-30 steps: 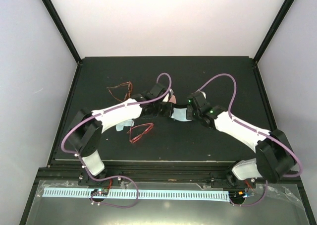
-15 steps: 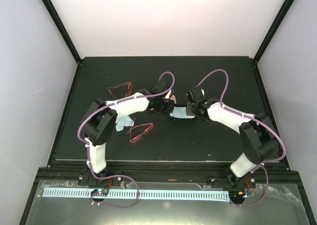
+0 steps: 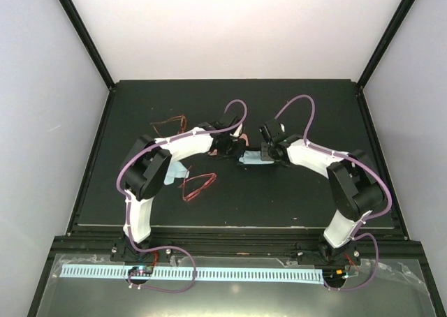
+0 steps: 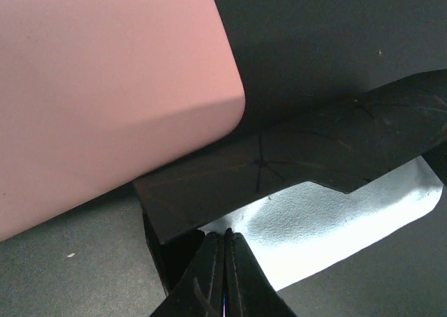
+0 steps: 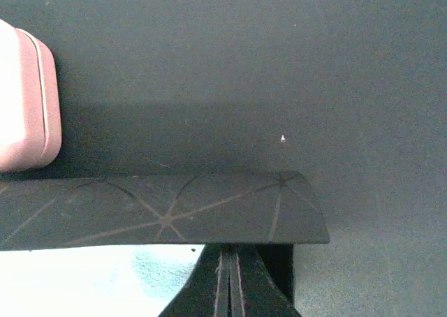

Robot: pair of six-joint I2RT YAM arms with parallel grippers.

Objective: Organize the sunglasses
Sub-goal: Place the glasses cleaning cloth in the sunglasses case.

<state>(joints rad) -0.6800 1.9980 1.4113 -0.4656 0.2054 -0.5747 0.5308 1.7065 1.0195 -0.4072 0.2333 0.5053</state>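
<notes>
Two pairs of sunglasses lie on the black table, left of both grippers: a brownish-amber pair (image 3: pixel 170 127) at the back and a red-pink pair (image 3: pixel 198 186) nearer the front. My left gripper (image 3: pixel 234 149) and right gripper (image 3: pixel 269 153) meet at a black case (image 3: pixel 253 149) in the middle. Its line-patterned lid (image 4: pixel 314 156) (image 5: pixel 160 216) stands over a light blue cloth (image 4: pixel 328 219) (image 5: pixel 77 282). The left gripper (image 4: pixel 225 237) is shut, its tips at the lid's near edge above the cloth. The right gripper (image 5: pixel 229 251) is shut too, tips just under the lid's edge.
A pink case (image 3: pixel 241 136) (image 4: pixel 98 93) (image 5: pixel 26 100) lies right behind the black case, close to the left gripper. A second light blue cloth (image 3: pixel 178 174) lies under the left arm, beside the red-pink pair. Dark posts stand at the table's back corners.
Both arms have folded in, elbows drawn toward the middle. Both grippers stayed shut at the black case, and the right one edged slightly left. The sunglasses have not moved.
</notes>
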